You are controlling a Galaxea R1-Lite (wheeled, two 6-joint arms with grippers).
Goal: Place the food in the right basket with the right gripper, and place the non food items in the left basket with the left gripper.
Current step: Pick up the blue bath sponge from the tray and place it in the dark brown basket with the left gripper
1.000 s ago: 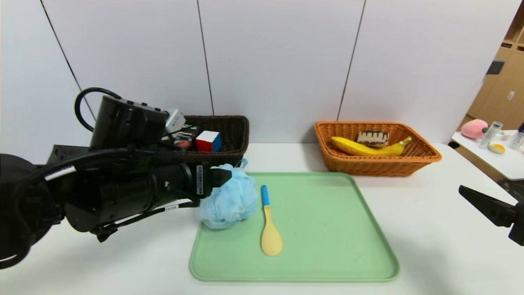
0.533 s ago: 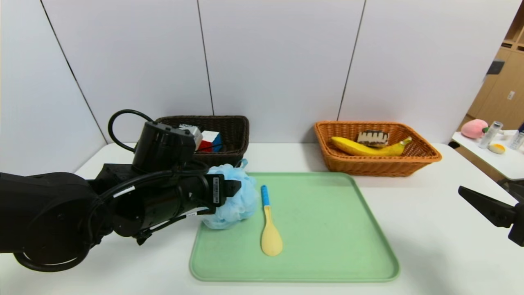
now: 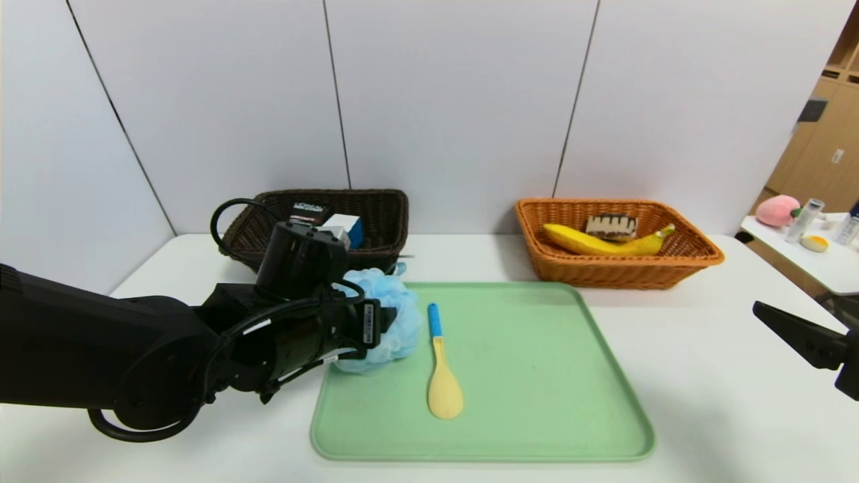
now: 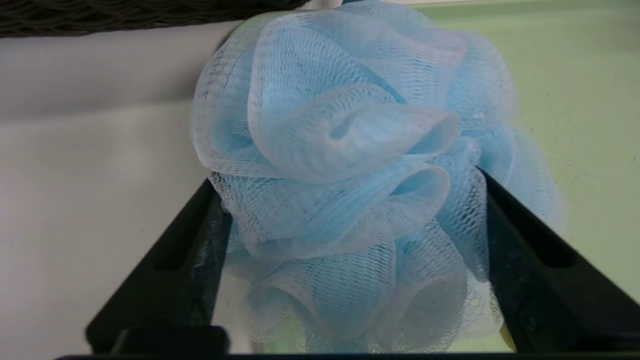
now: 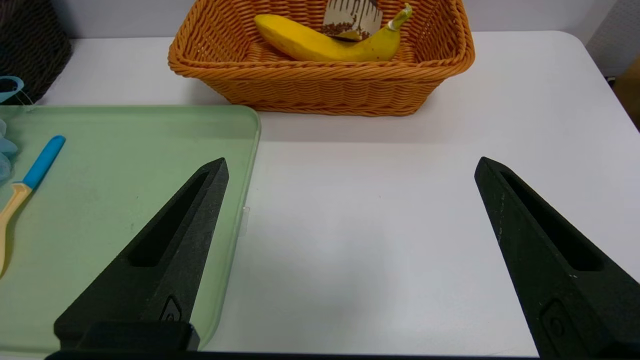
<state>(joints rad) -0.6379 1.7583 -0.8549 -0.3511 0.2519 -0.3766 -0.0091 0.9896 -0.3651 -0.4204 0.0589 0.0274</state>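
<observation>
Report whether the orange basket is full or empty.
Partly filled: the right basket holds a banana and a cake slice.

My left claw (image 4: 350,220) reaches low from the left, fingers (image 4: 525,260) spread wide. My right claw (image 5: 350,210) hangs parked at right, fingers apart.

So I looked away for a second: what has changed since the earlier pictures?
The left claw came down from beside the dark basket and now straddles the bath pouf, fingers beginning to close. Spoon, banana, cake and right claw stayed put.
</observation>
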